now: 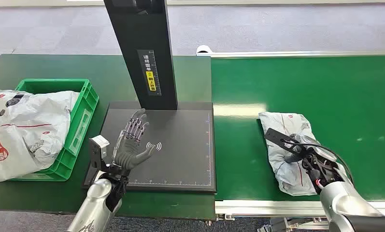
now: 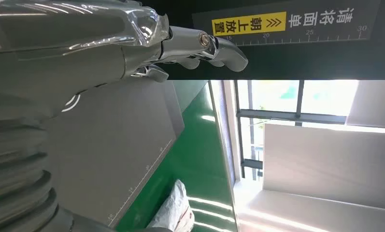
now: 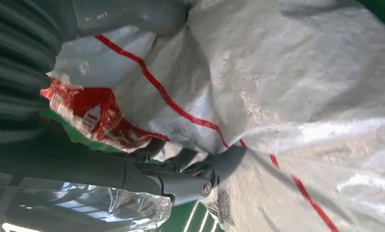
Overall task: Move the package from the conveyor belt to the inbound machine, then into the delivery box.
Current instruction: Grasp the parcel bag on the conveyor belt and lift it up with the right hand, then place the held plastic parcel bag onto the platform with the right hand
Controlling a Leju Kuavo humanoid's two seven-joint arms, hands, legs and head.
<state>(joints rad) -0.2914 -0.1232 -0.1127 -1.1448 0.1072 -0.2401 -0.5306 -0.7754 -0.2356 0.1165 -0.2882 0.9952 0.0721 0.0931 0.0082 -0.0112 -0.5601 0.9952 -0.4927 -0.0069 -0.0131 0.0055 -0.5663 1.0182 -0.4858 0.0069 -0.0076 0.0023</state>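
**Right hand on the package, left hand spread above the machine**

Green conveyor belt fills the right of the scene, beside a darker green table on the left. On the table stands the inbound machine, a dark flat plate with a black column at its far edge. Left of it, a green delivery box holds crumpled white bags. On the belt's near side lies the package, a wrinkled white bag with red print. The right hand rests on it, fingers pressed into the plastic. The left hand hovers above the plate, fingers apart, holding nothing.
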